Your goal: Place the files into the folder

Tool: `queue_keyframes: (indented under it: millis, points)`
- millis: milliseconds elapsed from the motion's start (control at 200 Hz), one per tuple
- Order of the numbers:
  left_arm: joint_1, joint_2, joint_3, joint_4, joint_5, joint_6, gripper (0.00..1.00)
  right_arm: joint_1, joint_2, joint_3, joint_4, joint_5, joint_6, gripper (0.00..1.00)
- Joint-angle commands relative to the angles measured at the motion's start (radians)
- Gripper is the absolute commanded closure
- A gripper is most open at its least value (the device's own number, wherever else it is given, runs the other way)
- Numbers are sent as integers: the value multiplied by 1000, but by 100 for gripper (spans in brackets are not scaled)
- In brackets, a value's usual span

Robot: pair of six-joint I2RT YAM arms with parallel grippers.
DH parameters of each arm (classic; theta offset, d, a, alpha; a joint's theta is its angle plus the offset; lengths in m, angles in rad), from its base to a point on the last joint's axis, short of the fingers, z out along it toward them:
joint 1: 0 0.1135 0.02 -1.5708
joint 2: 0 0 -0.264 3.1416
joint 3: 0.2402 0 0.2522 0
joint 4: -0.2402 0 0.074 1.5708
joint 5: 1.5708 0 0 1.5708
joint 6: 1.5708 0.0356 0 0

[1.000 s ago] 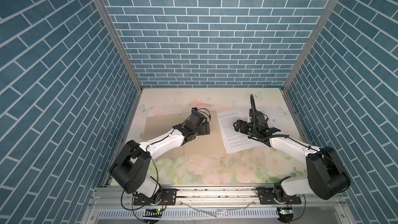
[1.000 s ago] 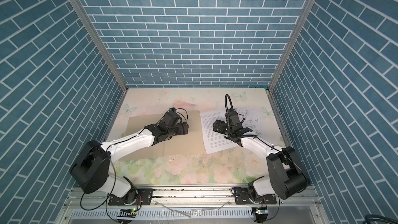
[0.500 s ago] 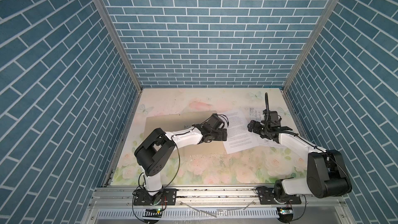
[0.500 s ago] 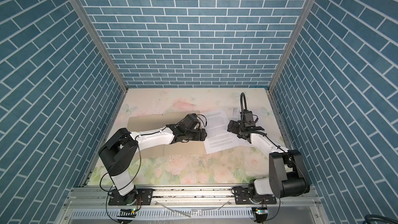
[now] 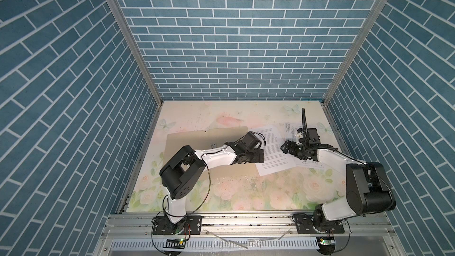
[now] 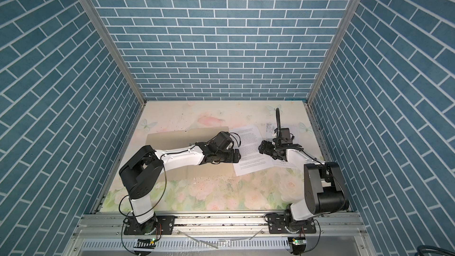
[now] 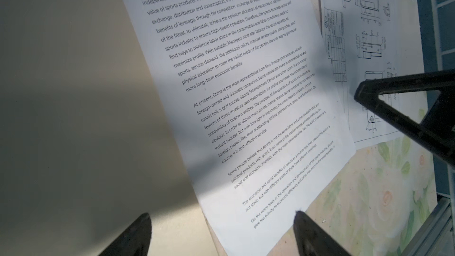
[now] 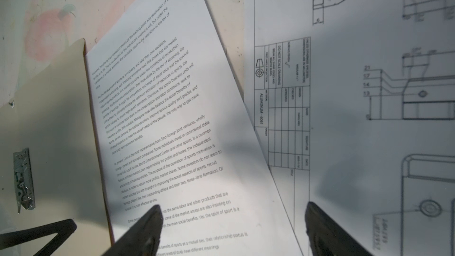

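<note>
A floral table (image 5: 221, 193) sits inside blue brick walls (image 5: 234, 33). The text sheet (image 5: 273, 153) overlaps the folder (image 5: 197, 141) (drawing sheet (image 6: 293, 129) beside it) between the open-jawed left gripper (image 5: 261, 158) and right gripper (image 5: 285, 147).

The place is a staged robot test cell in a lab, not a lived-in room. Blue brick-patterned panels (image 5: 226, 38) wall in three sides, joined by bare aluminium posts (image 5: 128, 38). A floral-printed table (image 5: 246, 193) fills the lower centre, and two arms are bolted to a metal rail (image 5: 246, 220) along the bottom edge.
</note>
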Motion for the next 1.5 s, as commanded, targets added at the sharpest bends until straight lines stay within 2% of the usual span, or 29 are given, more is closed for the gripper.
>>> queue_keyframes:
  millis: [0,295,990,1215,1495]
  points:
    - [-11,19,21,-35,7,-7,10,-6,31,13,-14,-35,-47,11]
    - [-30,36,39,-47,8,-9,10,-23,35,2,-40,-55,-51,12]
    - [-41,108,46,-52,25,-26,11,-37,34,-31,-53,-197,-57,17]
    - [-41,120,41,-46,30,-25,13,-43,6,0,-113,-81,-90,13]
    - [-41,122,40,-47,31,-20,16,-43,61,94,-104,-97,-99,12]
